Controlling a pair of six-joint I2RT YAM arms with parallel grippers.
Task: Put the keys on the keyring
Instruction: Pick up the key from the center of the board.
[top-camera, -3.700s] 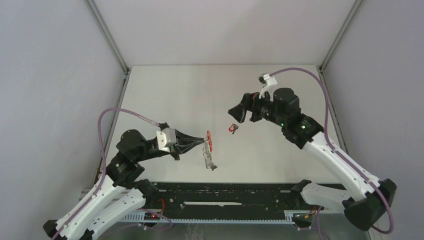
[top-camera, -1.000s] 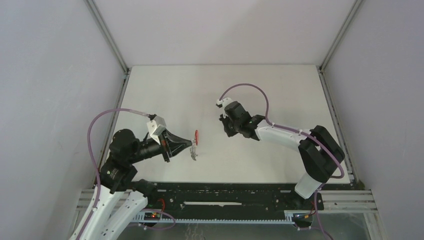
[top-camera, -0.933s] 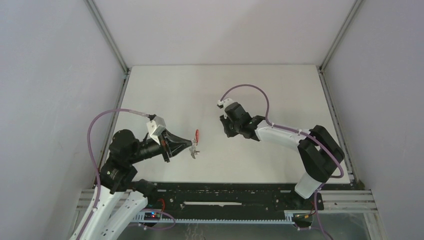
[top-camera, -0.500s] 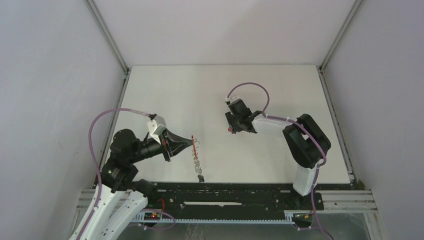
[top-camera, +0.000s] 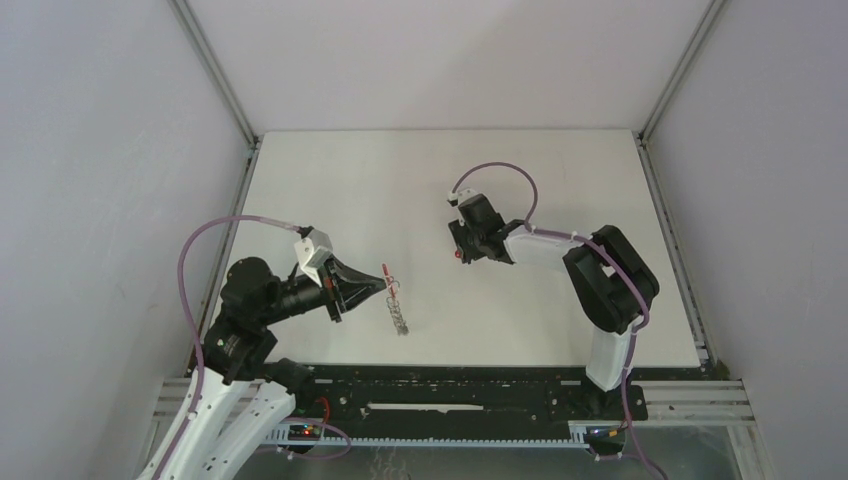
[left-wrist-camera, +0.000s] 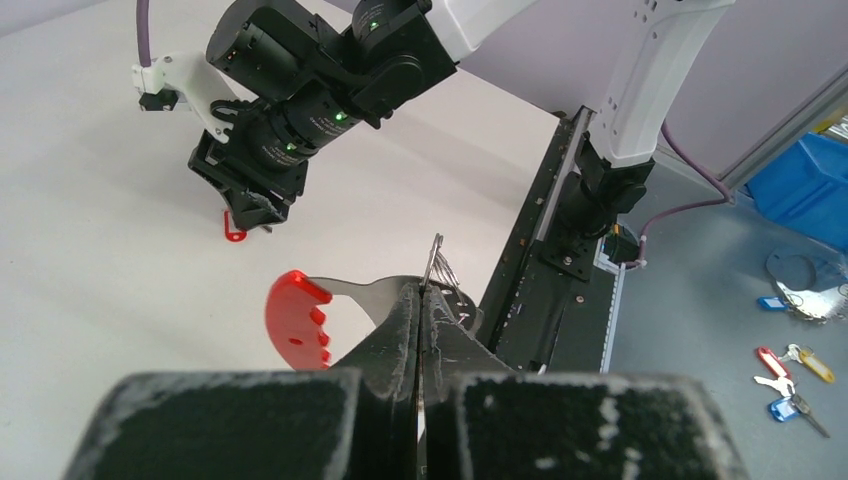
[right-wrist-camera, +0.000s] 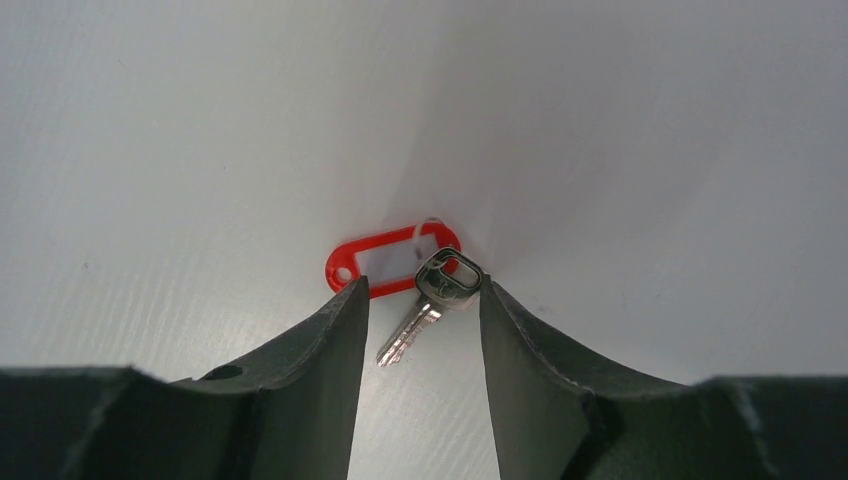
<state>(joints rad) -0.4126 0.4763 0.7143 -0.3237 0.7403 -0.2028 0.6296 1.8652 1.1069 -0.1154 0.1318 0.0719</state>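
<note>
My left gripper (left-wrist-camera: 418, 300) is closed tight, its fingers clamped on the flat silvery end of the red strap (left-wrist-camera: 297, 318). The strap's curved, notched red part sticks out to one side of the fingertips. A few thin wire loops, the keyring (left-wrist-camera: 438, 265), stand up right at the pinch. From above, a fine silvery chain (top-camera: 399, 316) trails from that grip toward the near edge of the desk (top-camera: 400, 180). It hangs free above the surface. This gripper is over the near left part of the desk, closer to the middle than to the left edge.

My right gripper (right-wrist-camera: 422, 288) has its fingers spread apart, pointing down near the middle of the desk. A small silver key (right-wrist-camera: 430, 300) lies flat between them, its blade pointing back toward my wrist. Its head is joined to a red tag (right-wrist-camera: 385, 258) lying just beyond the fingertips. One finger is just beside the key's head, but I cannot tell whether it touches.
</note>
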